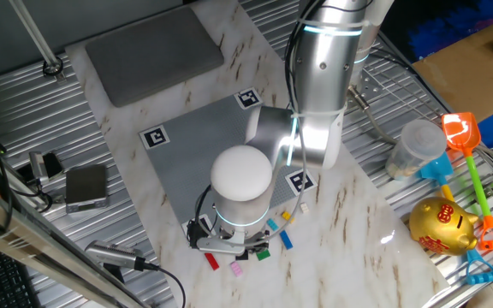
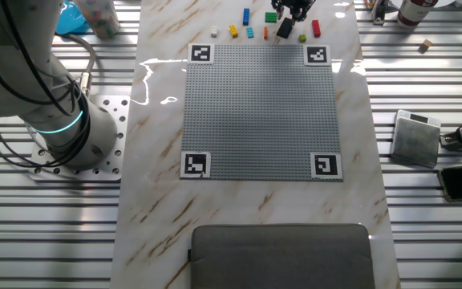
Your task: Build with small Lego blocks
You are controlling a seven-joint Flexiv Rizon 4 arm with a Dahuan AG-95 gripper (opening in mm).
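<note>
Jaws low over the bricks beside the studded plate

I can't tell how the jaws stand; the gripper (image 2: 289,11) hangs over a black brick (image 2: 284,30), small Lego blocks (image 2: 247,16) scattered on both sides, the grey studded plate (image 2: 259,108) just beyond.

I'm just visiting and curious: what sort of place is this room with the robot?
Probably a robotics research lab: a silver robot arm works at a marble-patterned tabletop holding a grey studded plate with black-and-white corner markers, on ribbed metal benching.
</note>
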